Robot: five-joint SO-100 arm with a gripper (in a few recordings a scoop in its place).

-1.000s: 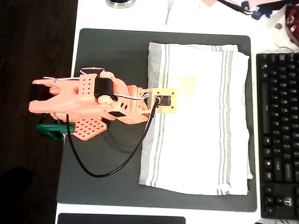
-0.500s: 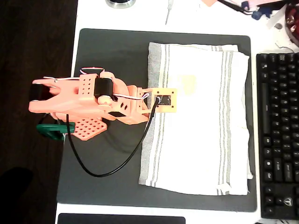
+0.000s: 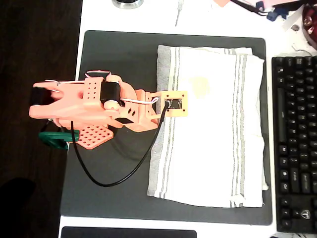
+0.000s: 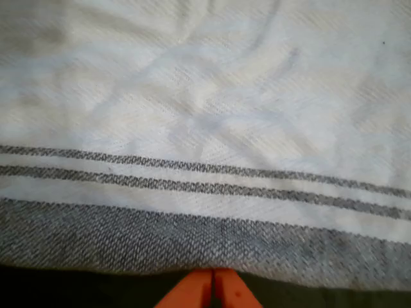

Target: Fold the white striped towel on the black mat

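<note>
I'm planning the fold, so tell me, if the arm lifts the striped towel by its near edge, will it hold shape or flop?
The white striped towel will probably flop: the wrist view shows soft creases in thin woven cloth. It looks light and should drape from the gripper. Lying flat on the black mat, it may drag rather than slide freely.

A white bench is stretching under my workspace in the overhead view, catching bright, even light. Dark floor is showing off its left edge. A black keyboard is lying along the right side, with small clutter sitting at the top right corner.
</note>
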